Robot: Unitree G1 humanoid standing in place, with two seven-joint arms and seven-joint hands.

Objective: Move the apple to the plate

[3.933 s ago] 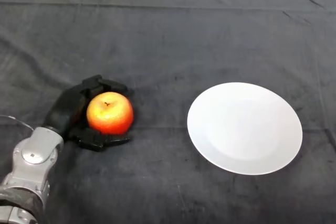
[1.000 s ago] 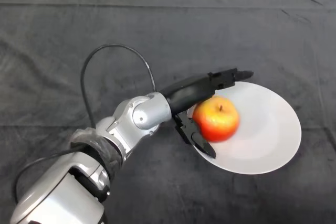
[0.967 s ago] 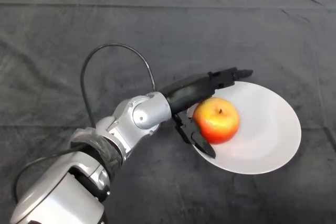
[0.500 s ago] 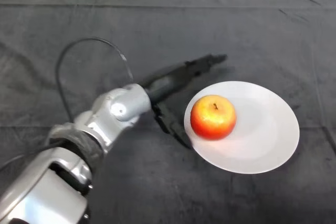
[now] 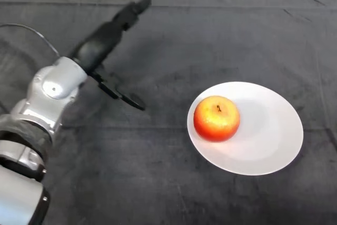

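One apple (image 5: 216, 118) sits on the white plate (image 5: 274, 135), on the left part of it, with its stem pointing up. The plate lies on the dark cloth (image 5: 210, 30) that covers the table. The robot's left hand (image 5: 108, 40) is well apart from the plate, up over the cloth to the left. Its fingers (image 5: 131, 11) are stretched out straight and its thumb (image 5: 124, 94) sticks out the other way, so the hand is wide open and holds nothing. The job looks done, since the fruit is on the dish and nothing touches it. What is left, I think, is just getting the arm out of the way. To do that well, the arm should go slowly toward the robot's own side and stay high above the cloth, so it does not snag a fold and tug the plate. It should not swing near the plate at all. The apple is round and sits close to the rim, so a bump could roll it off.
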